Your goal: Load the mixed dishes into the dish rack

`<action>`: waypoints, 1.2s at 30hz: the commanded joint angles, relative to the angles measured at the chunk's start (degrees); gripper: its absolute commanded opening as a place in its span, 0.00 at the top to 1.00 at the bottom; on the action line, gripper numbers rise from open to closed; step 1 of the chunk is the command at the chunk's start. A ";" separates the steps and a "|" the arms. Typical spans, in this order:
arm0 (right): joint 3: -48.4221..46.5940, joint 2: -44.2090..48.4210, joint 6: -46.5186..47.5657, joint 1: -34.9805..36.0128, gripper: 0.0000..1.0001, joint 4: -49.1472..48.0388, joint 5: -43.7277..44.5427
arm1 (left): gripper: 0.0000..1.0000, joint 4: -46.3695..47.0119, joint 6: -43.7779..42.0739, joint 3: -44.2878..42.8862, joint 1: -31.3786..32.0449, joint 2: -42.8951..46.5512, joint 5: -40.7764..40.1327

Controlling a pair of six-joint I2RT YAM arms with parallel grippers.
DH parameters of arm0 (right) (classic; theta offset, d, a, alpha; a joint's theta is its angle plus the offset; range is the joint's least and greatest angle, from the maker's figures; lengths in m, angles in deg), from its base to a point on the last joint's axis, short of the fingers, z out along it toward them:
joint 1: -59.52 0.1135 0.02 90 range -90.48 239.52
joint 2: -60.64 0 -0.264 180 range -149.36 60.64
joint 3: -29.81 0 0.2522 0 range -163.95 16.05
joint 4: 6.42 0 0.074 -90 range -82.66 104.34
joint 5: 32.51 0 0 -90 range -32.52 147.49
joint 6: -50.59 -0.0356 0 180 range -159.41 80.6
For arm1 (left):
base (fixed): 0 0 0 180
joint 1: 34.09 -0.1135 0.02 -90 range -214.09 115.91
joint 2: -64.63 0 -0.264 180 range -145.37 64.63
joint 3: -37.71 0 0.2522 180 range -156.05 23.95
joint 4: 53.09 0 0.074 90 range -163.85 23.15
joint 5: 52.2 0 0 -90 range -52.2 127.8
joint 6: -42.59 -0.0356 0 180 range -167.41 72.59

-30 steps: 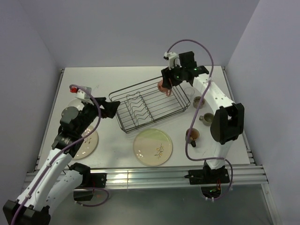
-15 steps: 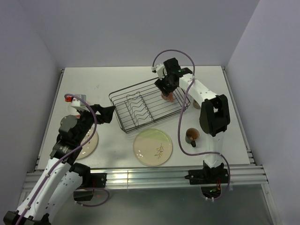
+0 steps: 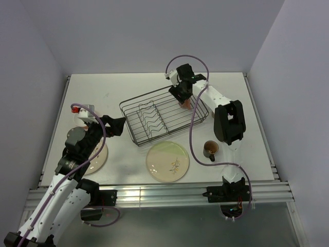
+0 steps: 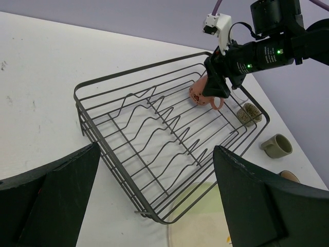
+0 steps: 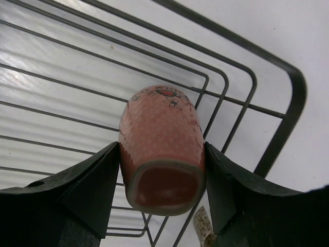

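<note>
The black wire dish rack (image 3: 152,118) sits mid-table, its wavy dividers bare. My right gripper (image 3: 182,98) is shut on the pink mug (image 3: 185,103) and holds it low inside the rack's far right corner. In the right wrist view the pink mug (image 5: 162,149) fills the gap between both fingers, its base toward the camera. My left gripper (image 3: 119,125) hovers open beside the rack's left end, holding nothing. The green-tinted plate (image 3: 167,161) lies in front of the rack. The pink-tinted plate (image 3: 97,157) is partly under my left arm.
A brown mug (image 3: 211,149) stands right of the green plate. In the left wrist view an olive mug (image 4: 277,145) and a speckled mug (image 4: 249,112) stand beyond the rack's right side; my right arm hides them from above. Walls enclose the table on three sides.
My right arm has swung left and lowered the pink mug into the rack's far right corner. My left gripper has drawn back slightly toward the near left and opened a touch wider.
</note>
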 commanded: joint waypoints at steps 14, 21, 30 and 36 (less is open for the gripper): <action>-1.79 0.02 1.37 0.13 0.37 -4.09 3.09 | 0.02 0.77 1.14 0.53 -0.26 0.52 -1.03; -1.08 2.04 1.19 0.04 0.21 -5.05 3.45 | 0.02 1.21 1.93 0.79 -0.26 0.87 -0.59; -2.39 3.27 0.58 0.13 0.16 -4.35 2.48 | 0.02 1.12 2.55 0.62 -0.26 1.22 -0.33; -3.71 8.01 0.05 0.04 0.15 -3.65 -0.59 | 0.02 -0.98 5.08 -0.26 -0.26 1.23 -2.00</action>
